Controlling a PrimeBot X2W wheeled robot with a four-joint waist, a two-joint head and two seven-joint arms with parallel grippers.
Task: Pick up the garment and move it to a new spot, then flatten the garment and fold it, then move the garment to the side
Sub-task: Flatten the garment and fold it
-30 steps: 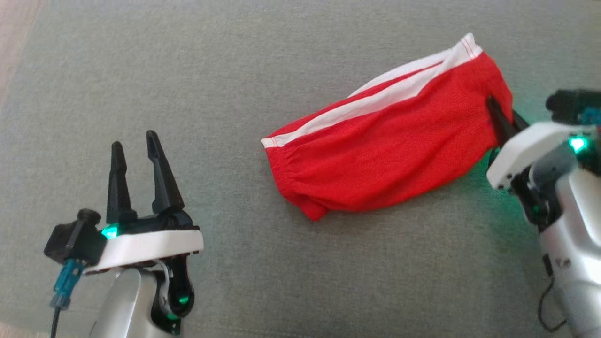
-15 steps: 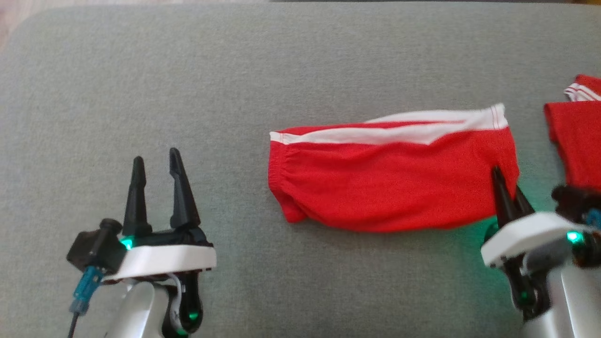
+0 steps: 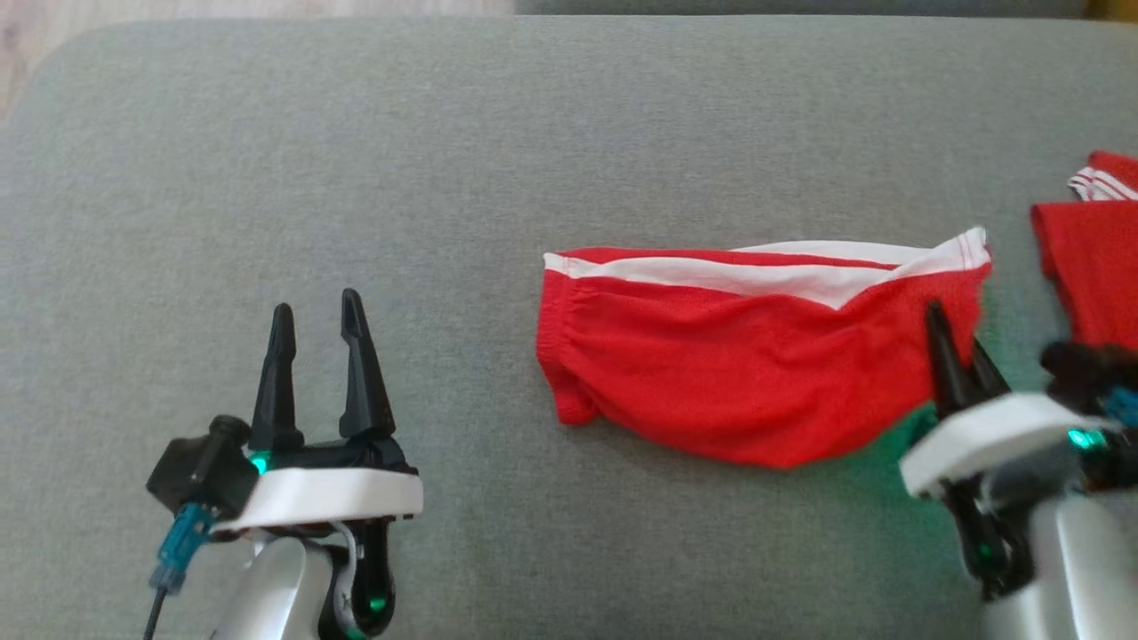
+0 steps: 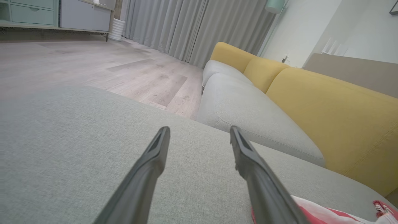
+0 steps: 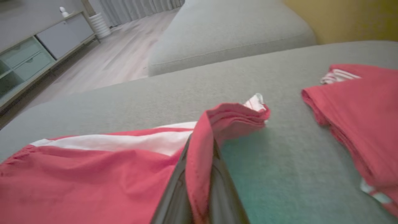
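You've two red pieces and two tools: the garment [image 3: 747, 364] runs left-right, waistband leftward, right tool [image 3: 956, 331] clamped on its right end; left tool [image 3: 316, 304] apart; second garment [image 3: 1098, 267] beside.

The red mesh shorts with a white side stripe [image 3: 738, 373] now wrinkle: the right claw [image 3: 954, 325] has lifted their pinched corner off the grey fabric cushion [image 3: 356, 178], slanting the near hem.

The grey cushion [image 3: 356, 178] bears a red garment [image 3: 738, 382] — and, nearby, another red piece [image 3: 1098, 276].
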